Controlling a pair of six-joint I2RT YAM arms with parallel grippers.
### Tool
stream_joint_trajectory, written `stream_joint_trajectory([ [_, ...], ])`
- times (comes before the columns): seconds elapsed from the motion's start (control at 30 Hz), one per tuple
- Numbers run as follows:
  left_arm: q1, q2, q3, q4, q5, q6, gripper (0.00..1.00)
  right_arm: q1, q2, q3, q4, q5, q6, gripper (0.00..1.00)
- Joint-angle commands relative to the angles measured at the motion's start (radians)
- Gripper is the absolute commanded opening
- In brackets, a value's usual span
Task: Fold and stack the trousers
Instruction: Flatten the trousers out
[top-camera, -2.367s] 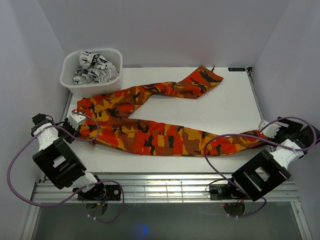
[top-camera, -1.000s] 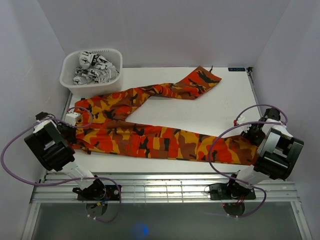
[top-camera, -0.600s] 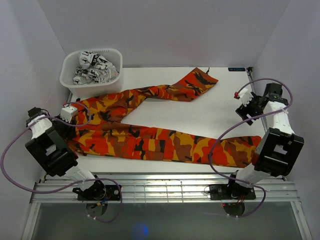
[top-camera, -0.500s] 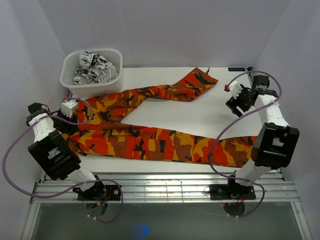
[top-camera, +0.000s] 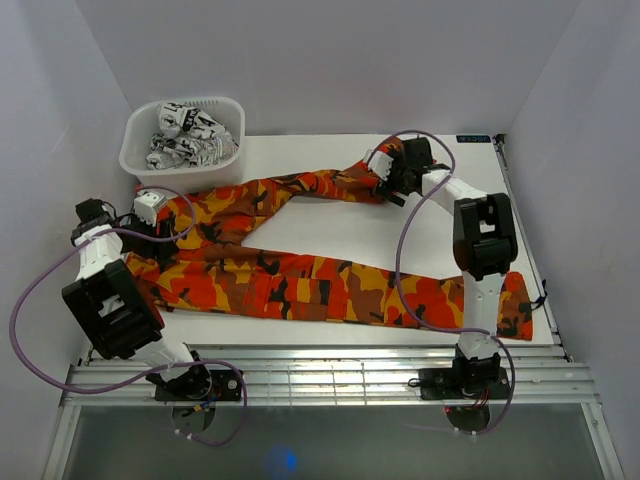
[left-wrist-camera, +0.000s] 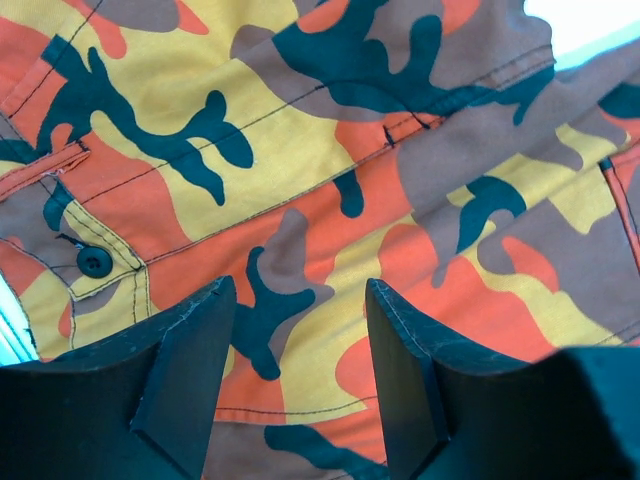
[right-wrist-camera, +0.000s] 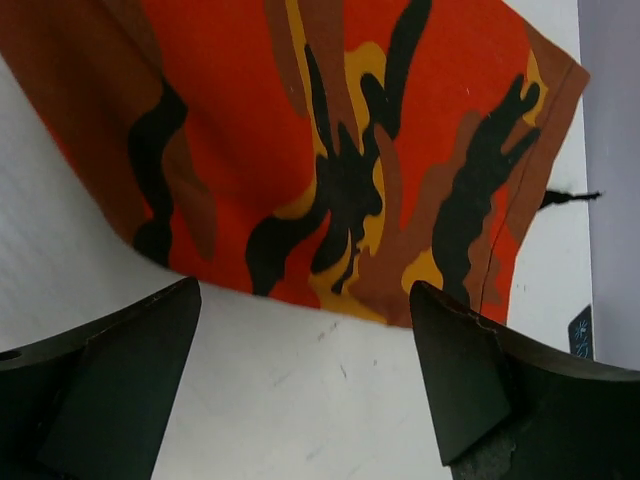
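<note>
Orange, yellow and black camouflage trousers (top-camera: 290, 270) lie spread on the white table (top-camera: 460, 210), waist at the left, one leg running to the back right, the other to the near right. My left gripper (top-camera: 160, 207) is open just over the waist fabric (left-wrist-camera: 300, 180), nothing between its fingers. My right gripper (top-camera: 385, 180) is open over the far leg's cuff (right-wrist-camera: 340, 150), its fingers (right-wrist-camera: 470, 380) above bare table just off the cuff's edge. The near leg's cuff (top-camera: 515, 305) lies flat near the table's front right corner.
A white basket (top-camera: 140, 160) holding black-and-white patterned clothes (top-camera: 190, 135) stands at the back left corner. White walls close in the left, back and right. A metal rail (top-camera: 320, 375) runs along the near edge.
My right arm let go of the near leg's cuff and swung across to the far leg's cuff. My left gripper shifted back along the waist. The trousers were pulled flatter.
</note>
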Motion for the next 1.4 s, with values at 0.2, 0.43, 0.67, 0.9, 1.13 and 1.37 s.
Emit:
stream_joint_trajectory([
  [0.2, -0.006, 0.036, -0.008, 0.089, -0.011, -0.118, 0.66, 0.059, 0.177, 0.066, 0.255, 0.179, -0.179, 0.53],
  [0.43, -0.007, 0.012, -0.020, 0.106, -0.016, -0.109, 0.64, 0.015, -0.083, -0.119, 0.157, 0.123, -0.196, 0.08],
  [0.67, -0.010, 0.065, -0.052, 0.166, -0.118, -0.125, 0.44, -0.073, -0.426, -0.273, -0.008, 0.119, -0.198, 0.08],
  [0.9, -0.010, 0.124, -0.112, 0.195, -0.260, -0.068, 0.23, -0.148, -0.532, -0.268, -0.382, 0.088, -0.225, 0.08],
  [1.13, -0.006, 0.128, -0.134, 0.221, -0.312, -0.049, 0.17, -0.195, -0.376, -0.072, -0.659, -0.031, -0.092, 0.08],
  [1.37, -0.006, 0.145, -0.118, 0.221, -0.356, -0.065, 0.15, -0.243, 0.001, 0.244, -0.619, 0.063, 0.115, 0.08],
])
